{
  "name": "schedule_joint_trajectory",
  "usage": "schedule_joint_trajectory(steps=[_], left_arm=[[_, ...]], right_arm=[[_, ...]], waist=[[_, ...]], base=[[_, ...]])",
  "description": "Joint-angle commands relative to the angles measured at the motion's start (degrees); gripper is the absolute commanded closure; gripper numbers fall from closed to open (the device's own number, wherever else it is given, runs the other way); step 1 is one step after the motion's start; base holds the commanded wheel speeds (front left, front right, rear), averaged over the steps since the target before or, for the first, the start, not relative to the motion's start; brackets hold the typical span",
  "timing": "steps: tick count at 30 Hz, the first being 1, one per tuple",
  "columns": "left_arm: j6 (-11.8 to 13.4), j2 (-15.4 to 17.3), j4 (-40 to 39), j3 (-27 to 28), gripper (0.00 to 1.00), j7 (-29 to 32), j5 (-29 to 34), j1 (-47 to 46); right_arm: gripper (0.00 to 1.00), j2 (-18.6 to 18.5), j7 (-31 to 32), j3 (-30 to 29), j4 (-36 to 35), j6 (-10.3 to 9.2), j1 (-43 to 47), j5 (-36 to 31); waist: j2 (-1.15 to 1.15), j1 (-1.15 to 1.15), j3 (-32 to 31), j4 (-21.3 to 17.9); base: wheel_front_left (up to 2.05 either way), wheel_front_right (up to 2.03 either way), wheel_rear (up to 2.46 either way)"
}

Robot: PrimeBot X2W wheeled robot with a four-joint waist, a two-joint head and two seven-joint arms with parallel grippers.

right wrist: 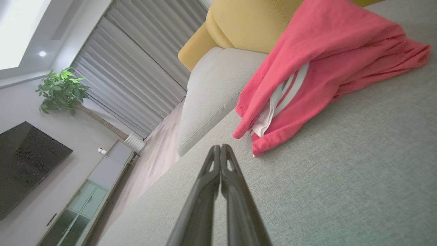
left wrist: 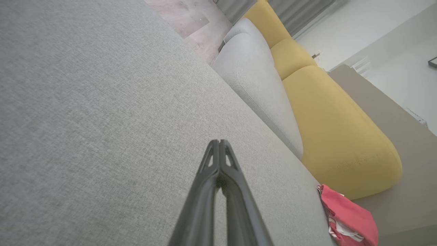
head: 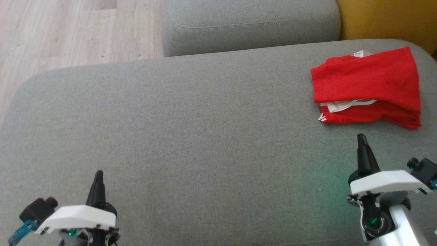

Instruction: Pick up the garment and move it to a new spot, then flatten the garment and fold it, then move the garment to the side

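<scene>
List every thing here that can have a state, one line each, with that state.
red garment, folded, lying on the grey cushion, not held
left hand, shut, empty
right hand, shut, empty, apart from the garment
curtains, drawn closed
television, screen dark

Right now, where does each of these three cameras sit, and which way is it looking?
Head view: on the robot's head, looking down at the grey sofa seat; left end effector lower left, right end effector lower right, both shut.
Left wrist view: on the left wrist, looking along its fingers across the seat toward a yellow cushion.
Right wrist view: on the right wrist, looking along its fingers at the red garment, curtains and a plant beyond.
Shared: all three show the red garment on the grey seat.
</scene>
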Motion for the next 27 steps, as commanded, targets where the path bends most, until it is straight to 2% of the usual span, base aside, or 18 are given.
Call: schedule_joint_trajectory(steps=[1,27], left_arm=[[-0.4,0.3,-2.3,1.9,1.0,0.5,-1.9,-3.7],[-1.9,0.0,-3.0,3.8,1.0,4.6,-16.7,-4.8]], right_arm=[[1.0,0.0,0.5,-0.3,-2.5,-0.02,-1.2,2.0],[1.0,1.2,4.6,-3.6,-5.6,-0.04,0.2,17.6]], waist=[[0.0,0.0,0.0,0.0],[0.0,0.0,0.3,0.4]], base=[[0.0,0.0,0.0],[0.0,0.0,0.0]])
